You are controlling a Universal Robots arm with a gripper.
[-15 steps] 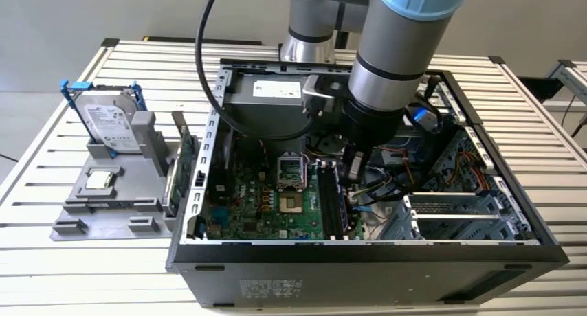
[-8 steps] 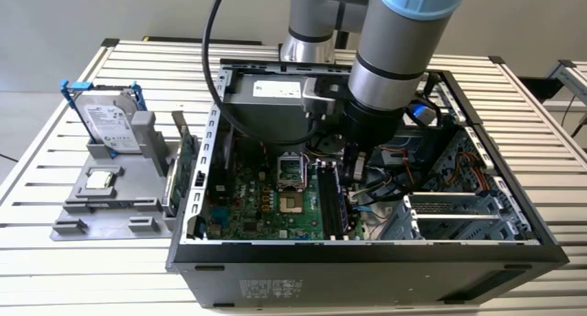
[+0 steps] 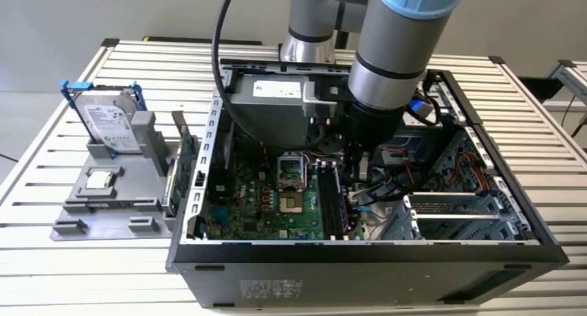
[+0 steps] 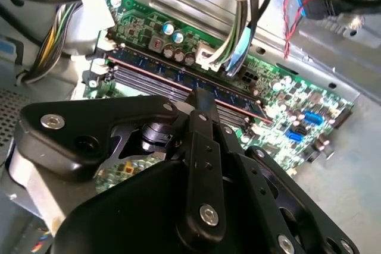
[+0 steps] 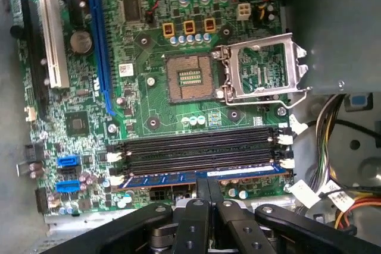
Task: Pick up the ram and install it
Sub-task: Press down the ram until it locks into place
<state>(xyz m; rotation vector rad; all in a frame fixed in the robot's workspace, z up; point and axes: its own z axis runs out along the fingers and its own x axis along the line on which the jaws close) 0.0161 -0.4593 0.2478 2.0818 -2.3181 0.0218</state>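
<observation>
On the bench (image 3: 55,275), at the exterior view's left, a grey holder (image 3: 110,206) carrying a hard drive (image 3: 110,127) in a blue frame, upright, and a small chip (image 3: 99,181) lying flat; just beside it, toward the case, a green card (image 3: 186,158) standing on edge. Further right, an open computer case (image 3: 367,261) with the motherboard (image 3: 266,199) exposed, its empty CPU socket (image 3: 291,205) and raised socket lid (image 3: 288,170) near the middle. Right of the socket, a row of dark memory slots (image 3: 332,199), with the arm (image 3: 394,62) reaching down into the case above them and the gripper (image 3: 353,166) low over the slots. In the first wrist view, the ram (image 5: 202,178) lying along the slot nearest the gripper (image 5: 208,187), parallel to the empty slots (image 5: 196,147) beside it, white latches (image 5: 286,140) at the ends. Fingers (image 5: 202,184) closed together, tips meeting the ram's upper edge around its middle; whether pinching or only pressing, cannot tell. In the second wrist view, the same: closed gripper (image 4: 205,102) on the ram (image 4: 166,71), bundled cables (image 4: 232,46) just past it. At the exterior view's right, drive bays (image 3: 468,213) and loose wires (image 3: 403,158).
</observation>
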